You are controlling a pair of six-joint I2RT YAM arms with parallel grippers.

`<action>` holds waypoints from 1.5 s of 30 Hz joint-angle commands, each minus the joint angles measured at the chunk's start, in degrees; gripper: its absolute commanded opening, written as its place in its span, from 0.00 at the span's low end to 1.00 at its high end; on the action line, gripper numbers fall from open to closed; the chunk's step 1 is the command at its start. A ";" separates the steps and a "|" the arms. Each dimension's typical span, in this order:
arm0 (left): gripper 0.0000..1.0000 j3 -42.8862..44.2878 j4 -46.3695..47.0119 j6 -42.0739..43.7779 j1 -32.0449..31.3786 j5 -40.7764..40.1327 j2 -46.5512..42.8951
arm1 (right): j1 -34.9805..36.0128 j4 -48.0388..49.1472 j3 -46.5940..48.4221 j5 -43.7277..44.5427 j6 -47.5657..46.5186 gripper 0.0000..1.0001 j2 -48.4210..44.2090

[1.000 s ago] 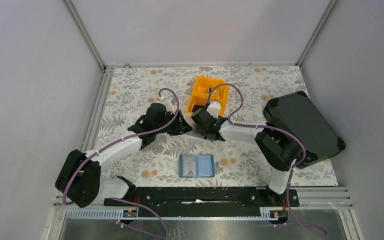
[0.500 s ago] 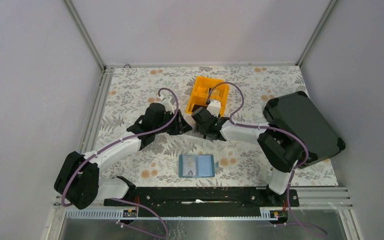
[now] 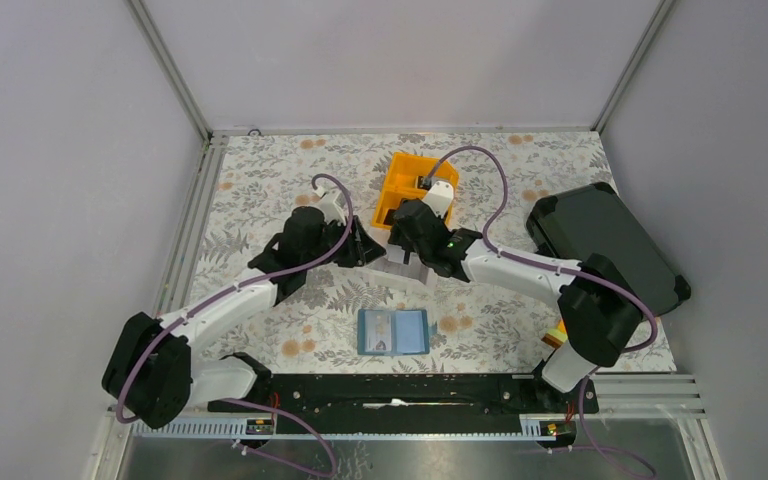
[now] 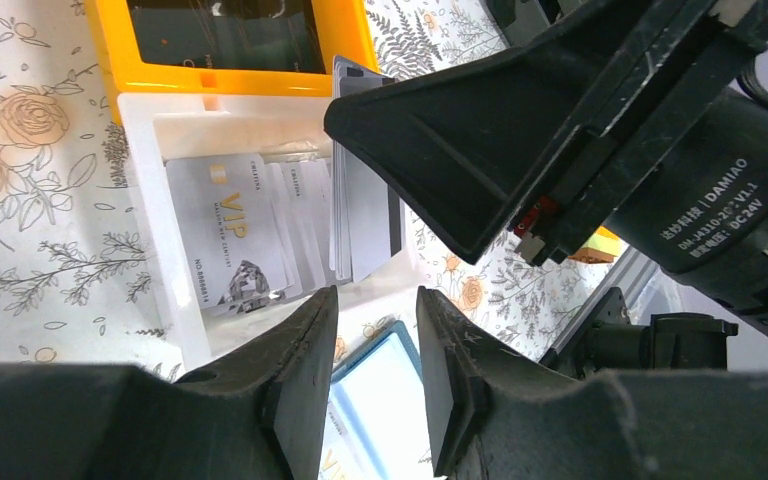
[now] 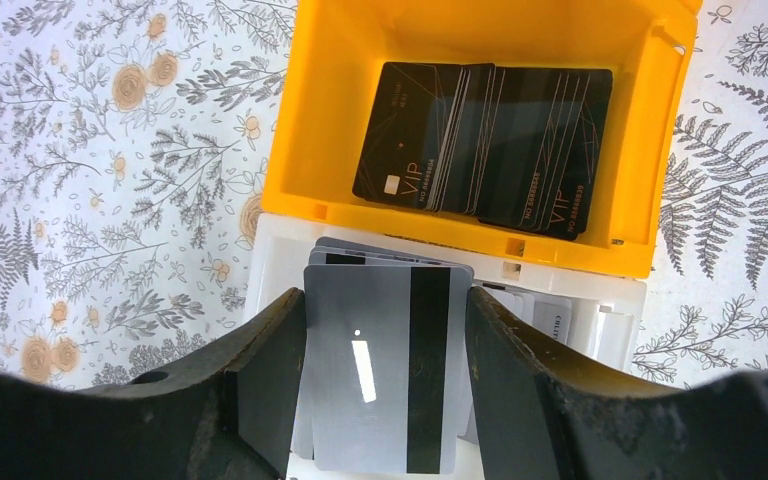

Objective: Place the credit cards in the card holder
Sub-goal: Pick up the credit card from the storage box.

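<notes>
Clearance: lift right gripper [image 5: 387,400], clamped across grey card [image 5: 360,330], straight off white bin [image 5: 270,240] beneath, with left gripper [image 4: 377,330], barely parted and empty, alongside.

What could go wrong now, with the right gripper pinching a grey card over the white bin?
The right gripper seems to pinch several grey cards, not one; extras could slip out on the way to the card holder. The left gripper hangs close beside it with open jaws, so the two could bump.
</notes>
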 commanded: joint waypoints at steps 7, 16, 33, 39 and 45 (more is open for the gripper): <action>0.31 0.19 10.08 -3.98 -0.23 4.26 4.64 | 0.20 7.01 -2.82 1.19 -0.36 0.34 -3.60; 0.25 0.91 7.68 -4.92 -0.23 1.12 7.31 | 0.22 7.56 -3.44 1.29 -0.01 0.34 -4.62; 0.26 -0.67 6.94 -4.64 0.10 -3.56 4.69 | 0.14 8.10 -3.93 0.60 0.16 0.33 -4.79; 0.26 -1.10 6.79 -4.57 0.91 -3.54 4.35 | 0.14 8.14 -3.88 0.35 0.29 0.33 -4.70; 0.25 -0.88 6.60 -4.35 0.94 -2.99 4.99 | 0.18 8.60 -3.90 -0.37 0.34 0.32 -4.79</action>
